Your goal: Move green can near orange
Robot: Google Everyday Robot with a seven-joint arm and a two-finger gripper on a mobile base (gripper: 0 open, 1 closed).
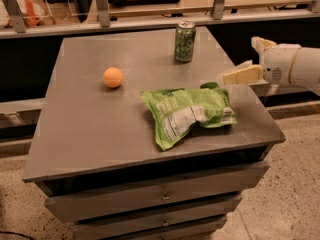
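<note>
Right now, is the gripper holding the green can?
No, the gripper hovers at the right edge of the table, apart from the green can standing near the far edge.

Likely an office or lab space: speckled floor (295,184), a glass-panelled railing (150,4) beyond the hand (239,69), and a grey drawer-fronted counter (90,129) to its left.
</note>
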